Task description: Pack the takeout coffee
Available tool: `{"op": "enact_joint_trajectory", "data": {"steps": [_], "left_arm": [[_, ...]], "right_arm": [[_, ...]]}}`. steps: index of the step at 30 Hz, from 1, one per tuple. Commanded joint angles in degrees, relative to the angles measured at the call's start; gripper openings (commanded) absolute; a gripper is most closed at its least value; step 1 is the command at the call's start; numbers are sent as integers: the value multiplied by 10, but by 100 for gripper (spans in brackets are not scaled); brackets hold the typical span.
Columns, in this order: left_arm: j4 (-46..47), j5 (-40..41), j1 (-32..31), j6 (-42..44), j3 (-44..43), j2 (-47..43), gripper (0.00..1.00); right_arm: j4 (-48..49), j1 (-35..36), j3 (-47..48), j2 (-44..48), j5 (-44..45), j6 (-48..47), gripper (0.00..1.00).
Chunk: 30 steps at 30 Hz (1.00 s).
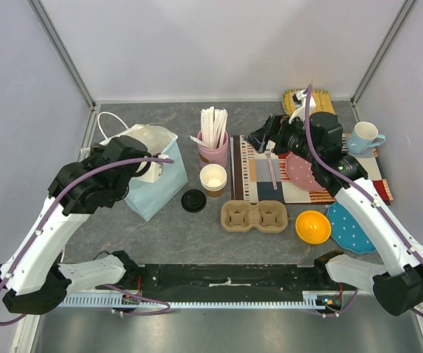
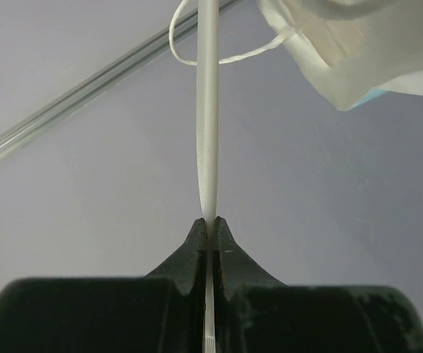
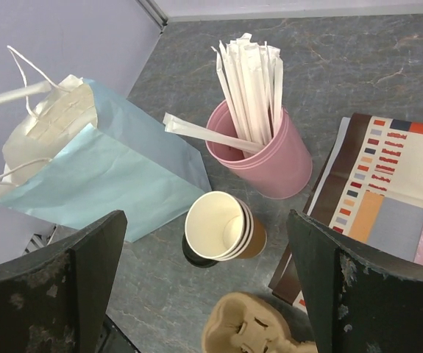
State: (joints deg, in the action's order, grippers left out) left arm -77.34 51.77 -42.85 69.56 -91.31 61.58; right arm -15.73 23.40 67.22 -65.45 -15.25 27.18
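Left gripper point(image 2: 209, 224) is clamped tight on a white wrapped stick above the single pale blue paper bag point(image 1: 152, 180) at the table's left. Just right of the bag lies one loose black lid point(image 1: 193, 200), close against the one stack of brown paper cups point(image 1: 212, 179). That stack stands upright between bag and placemat, long axis vertical, its uncovered cream mouth pointing up. Behind it one pink tumbler point(image 1: 212, 151) holds wrapped sticks; in front sits one two-well pulp carrier point(image 1: 254, 217). Right gripper point(image 3: 205, 217) hangs above the table near the cups, jaws spread wide, holding nothing. One fork point(image 1: 272, 168) lies on the striped placemat point(image 1: 251, 176).
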Motion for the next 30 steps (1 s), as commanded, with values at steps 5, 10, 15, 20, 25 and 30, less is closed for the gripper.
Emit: {"op": "enact_joint_trajectory", "data": {"steps": [5, 10, 15, 20, 25, 30], "left_arm": [[-106, -33, 11, -22, 13, 16, 2], [-107, -58, 17, -14, 3, 30, 2], [-107, -87, 17, -1, 0, 28, 2], [-106, -113, 17, -3, 19, 23, 44], [-68, -109, 16, 2, 3, 26, 100], [9, -91, 16, 12, -12, 28, 100]], "right_arm": [[35, -1, 8, 22, -2, 15, 98], [33, -1, -1, 35, 1, 8, 98], [33, -1, -8, 41, 6, 6, 98], [33, -1, -8, 38, 3, 6, 98], [33, -1, -4, 31, 0, 5, 98], [36, -1, -3, 25, -4, 6, 98]]}}
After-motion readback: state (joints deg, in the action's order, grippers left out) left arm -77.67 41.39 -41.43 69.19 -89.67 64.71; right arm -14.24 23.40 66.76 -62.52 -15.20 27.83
